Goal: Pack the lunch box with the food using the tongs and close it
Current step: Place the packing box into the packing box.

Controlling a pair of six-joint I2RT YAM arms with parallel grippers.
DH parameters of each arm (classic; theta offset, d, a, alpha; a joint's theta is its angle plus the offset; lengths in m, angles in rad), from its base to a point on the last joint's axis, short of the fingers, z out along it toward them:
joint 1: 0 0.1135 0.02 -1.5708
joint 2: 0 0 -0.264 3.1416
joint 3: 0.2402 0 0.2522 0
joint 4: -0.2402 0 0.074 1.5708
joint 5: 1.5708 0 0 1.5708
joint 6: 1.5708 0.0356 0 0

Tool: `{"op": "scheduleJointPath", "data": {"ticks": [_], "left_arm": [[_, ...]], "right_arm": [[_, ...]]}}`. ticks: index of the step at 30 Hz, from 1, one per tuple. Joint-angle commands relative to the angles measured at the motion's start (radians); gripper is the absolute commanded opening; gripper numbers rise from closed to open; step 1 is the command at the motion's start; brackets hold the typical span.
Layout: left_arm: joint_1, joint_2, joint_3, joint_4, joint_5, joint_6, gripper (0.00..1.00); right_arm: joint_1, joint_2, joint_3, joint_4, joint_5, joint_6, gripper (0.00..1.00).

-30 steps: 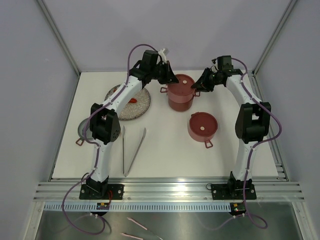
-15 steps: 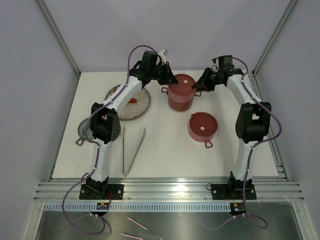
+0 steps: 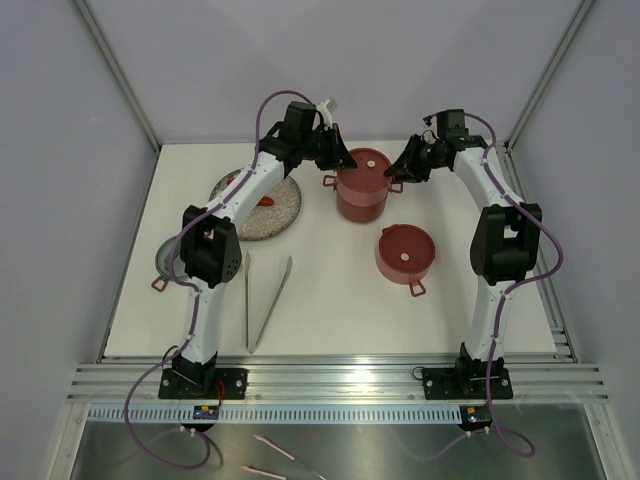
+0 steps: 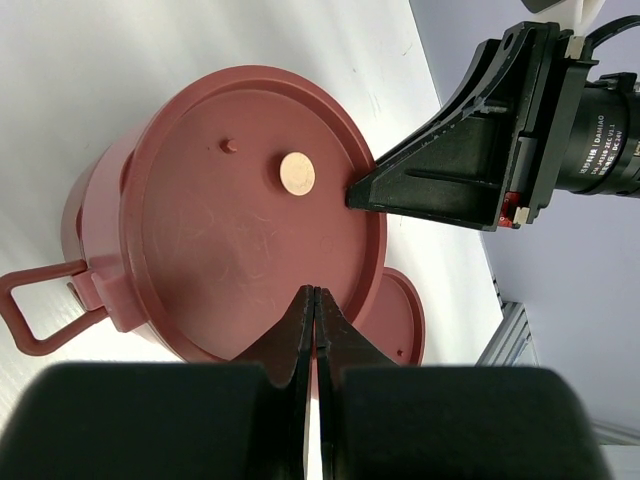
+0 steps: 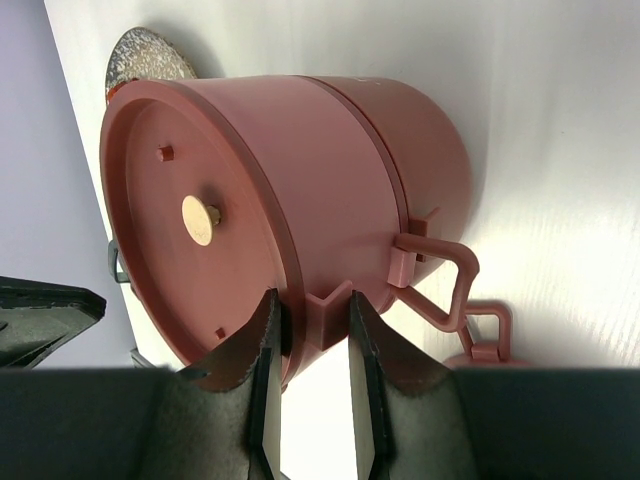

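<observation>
From above, your left gripper sits at the far-left rim of the stacked lunch box. Its jaws are pressed together with nothing between them. Your right gripper meets the same stack from the opposite side, jaws only narrowly apart. The stack stands between the two grippers on the white table, inside pale lilac walls, with an aluminium rail along the near edge. Nearer you than the right jaws sits a separate lidded tier. Outside the left jaws is the grey speckled plate with one red food piece on it. The tongs lie flat on the table, well apart from both grippers. Another tier is mostly hidden under your left arm.

In the left wrist view, your closed fingertips come to a point over the near edge of the lid. Its tan knob lies just beyond them. A loop handle sticks out to the left.

In the right wrist view, your two fingers flank a red lug on the stack's side, just under the lid rim. The lug fills the narrow gap, so you are gripping it. More loop handles jut out right of the jaws.
</observation>
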Motion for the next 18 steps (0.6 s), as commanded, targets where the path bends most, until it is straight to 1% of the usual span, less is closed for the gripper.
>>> {"op": "scheduleJointPath", "data": {"ticks": [1, 6, 7, 9, 10, 13, 14, 15, 17, 18], "left_arm": [[0.002, -0.027, 0.006, 0.030, 0.032, 0.001, 0.00], [0.002, -0.024, -0.024, 0.038, 0.027, -0.001, 0.00], [0.000, -0.024, -0.027, 0.039, 0.029, -0.001, 0.00], [-0.003, -0.024, -0.036, 0.047, 0.023, -0.004, 0.00], [-0.002, -0.024, -0.046, 0.048, 0.021, -0.006, 0.00], [-0.001, -0.018, -0.044, 0.047, 0.014, -0.002, 0.00], [-0.003, -0.015, -0.044, 0.045, 0.008, -0.001, 0.00], [-0.003, -0.013, -0.043, 0.044, 0.006, 0.001, 0.00], [-0.001, -0.010, -0.041, 0.042, 0.001, 0.001, 0.00], [-0.003, -0.007, -0.043, 0.042, 0.001, 0.001, 0.00]], "right_arm": [[-0.008, 0.062, -0.005, -0.101, 0.115, -0.085, 0.02], [-0.008, 0.015, -0.011, -0.113, 0.191, -0.084, 0.18], [-0.008, 0.001, -0.020, -0.107, 0.204, -0.082, 0.29], [-0.008, -0.042, -0.040, -0.093, 0.243, -0.075, 0.41], [-0.008, -0.053, -0.043, -0.093, 0.266, -0.073, 0.50], [-0.005, -0.098, -0.040, -0.095, 0.297, -0.068, 0.58], [-0.005, -0.110, -0.038, -0.095, 0.314, -0.065, 0.64], [-0.005, -0.130, -0.038, -0.093, 0.323, -0.064, 0.67], [-0.005, -0.144, -0.021, -0.095, 0.332, -0.062, 0.70], [-0.001, -0.151, -0.015, -0.096, 0.336, -0.062, 0.69]]}}
